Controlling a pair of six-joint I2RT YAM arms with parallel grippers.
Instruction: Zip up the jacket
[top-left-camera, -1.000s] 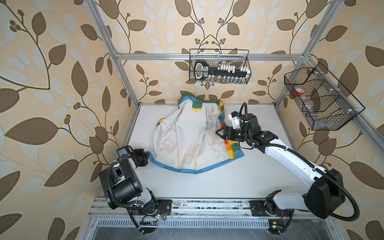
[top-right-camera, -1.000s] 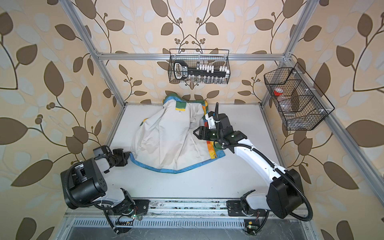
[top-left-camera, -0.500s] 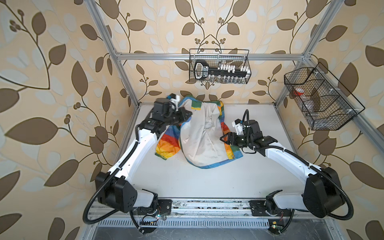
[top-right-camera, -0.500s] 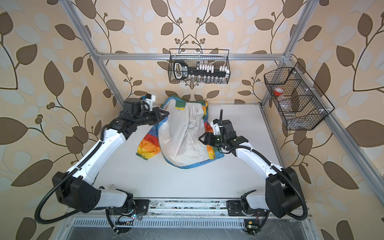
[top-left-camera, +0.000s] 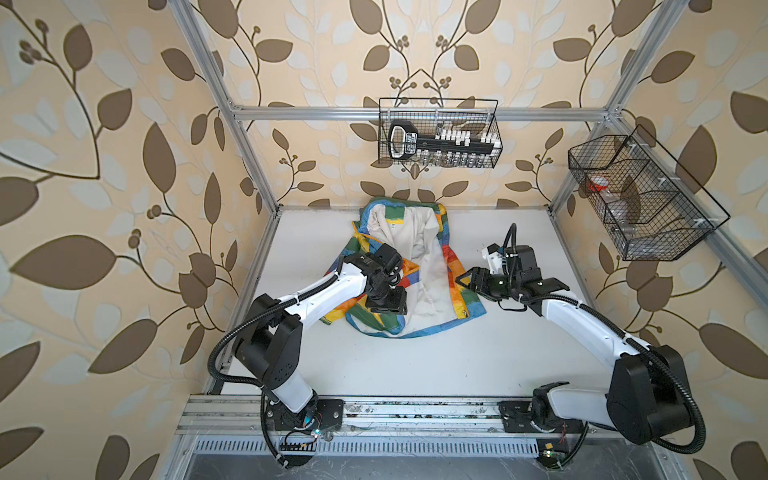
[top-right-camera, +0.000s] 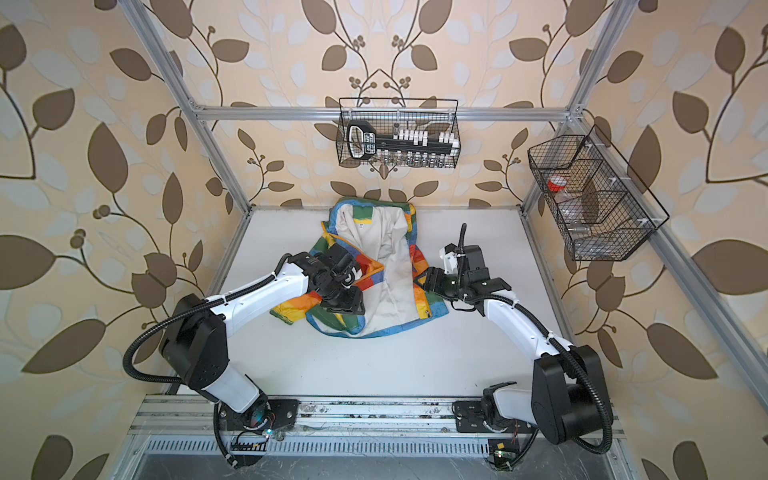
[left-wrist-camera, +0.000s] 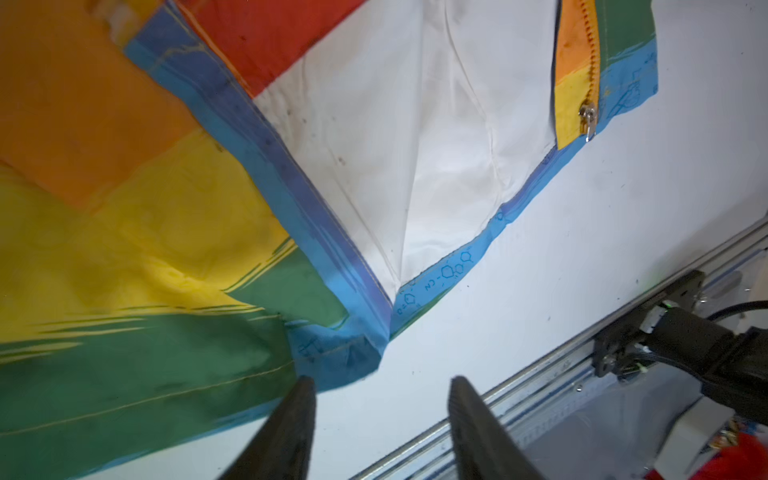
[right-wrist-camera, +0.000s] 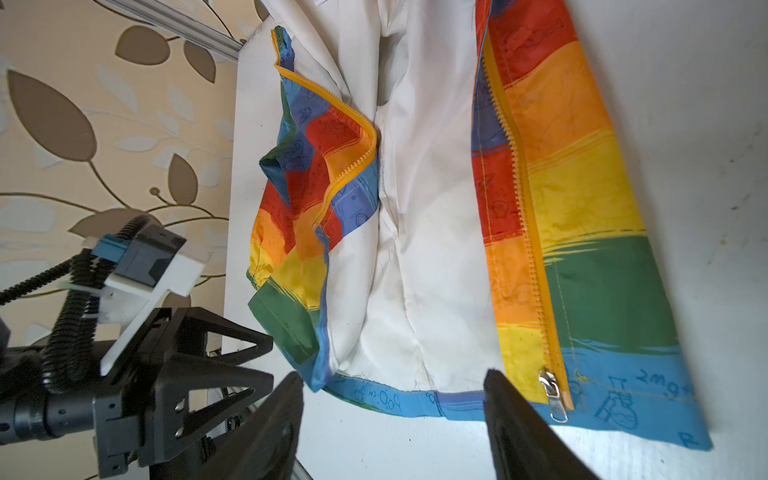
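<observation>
- The jacket (top-left-camera: 419, 266) lies open, lining up, mid-frame in both top views on the white counter (top-left-camera: 415, 365), with the hood toward the back wall.
- The left tool (left-wrist-camera: 380, 382) is released with nothing between its fingers, over the hem corner of the folded flap on the frame's left.
- The right tool (right-wrist-camera: 390, 374) is released and empty too, at the jacket's right edge.
- Key bit: the zipper slider (right-wrist-camera: 552, 395) sits at the hem end of the right-hand track, just beside the right tool, so I'd say that arm is nearer.
- The track runs hem-to-hood, toward the back wall.
</observation>
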